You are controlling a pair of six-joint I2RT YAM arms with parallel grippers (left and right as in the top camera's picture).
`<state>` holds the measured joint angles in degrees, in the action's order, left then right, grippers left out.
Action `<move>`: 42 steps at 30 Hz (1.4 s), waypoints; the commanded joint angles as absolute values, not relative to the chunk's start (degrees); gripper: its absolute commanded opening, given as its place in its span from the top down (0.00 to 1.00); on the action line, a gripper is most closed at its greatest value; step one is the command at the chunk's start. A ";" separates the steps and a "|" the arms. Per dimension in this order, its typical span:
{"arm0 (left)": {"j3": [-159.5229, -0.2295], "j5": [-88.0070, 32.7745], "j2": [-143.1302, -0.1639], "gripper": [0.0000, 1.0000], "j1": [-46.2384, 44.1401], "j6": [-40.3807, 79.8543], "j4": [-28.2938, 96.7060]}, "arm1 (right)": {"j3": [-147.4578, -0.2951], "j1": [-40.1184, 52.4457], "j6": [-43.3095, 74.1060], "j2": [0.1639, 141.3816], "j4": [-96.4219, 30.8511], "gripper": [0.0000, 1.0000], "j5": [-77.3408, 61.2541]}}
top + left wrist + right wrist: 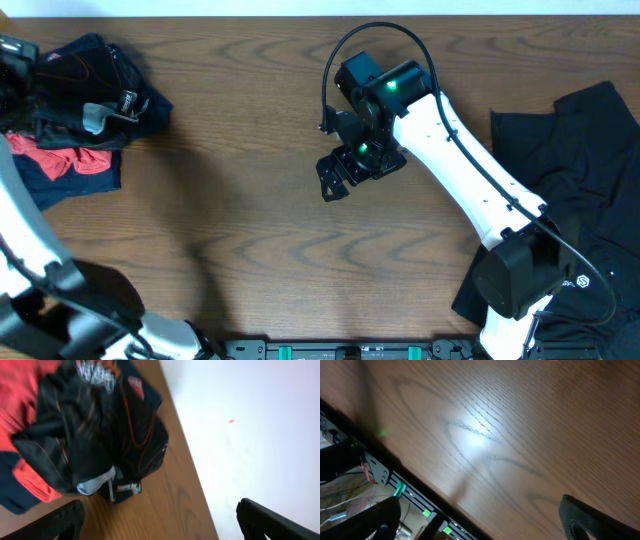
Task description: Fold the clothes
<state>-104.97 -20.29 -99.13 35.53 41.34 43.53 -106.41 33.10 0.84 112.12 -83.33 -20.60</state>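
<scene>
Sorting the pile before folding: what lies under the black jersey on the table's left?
A red garment and a navy garment stick out beneath the black jersey. Anything more under it is covered.

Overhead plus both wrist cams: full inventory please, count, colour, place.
printed jersey: 1, black with orange lines and a white logo, crumpled on top of the pile, far-left corner
red garment: 1, red, under the jersey
navy garment: 1, navy, bottom of the pile
plain garment: 1, black, spread at the right edge
table: 1, brown wood grain
rail: 1, black with green parts, near edge
wall: white, beyond the far edge
left arm: 1, white, left edge
left gripper: 1, black, open, empty, above the pile
right arm: 1, white, from near right
right gripper: 1, black, open, empty, over bare table centre
</scene>
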 commanded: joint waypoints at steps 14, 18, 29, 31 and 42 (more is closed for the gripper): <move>-105.23 -20.29 -102.54 0.94 26.81 25.45 55.13 | -107.98 30.94 2.52 112.07 -79.05 0.01 -13.52; -105.23 -17.61 -102.72 0.94 20.91 24.10 57.21 | -109.62 26.98 2.50 111.79 -79.77 0.01 -13.47; -105.23 -16.84 -102.72 0.72 9.13 20.16 57.82 | -117.95 13.30 0.05 106.06 -84.33 0.01 -11.79; -105.23 -16.86 -102.69 0.70 8.43 20.16 57.82 | -120.09 11.22 0.05 104.16 -85.43 0.01 -11.79; -105.23 -17.08 -102.69 0.49 8.14 20.18 59.02 | -122.93 9.43 -5.65 88.88 -88.99 0.01 -11.79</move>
<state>-105.03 -17.58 -102.65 8.08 20.67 58.35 -122.15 9.23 -3.33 92.51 -88.79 -11.81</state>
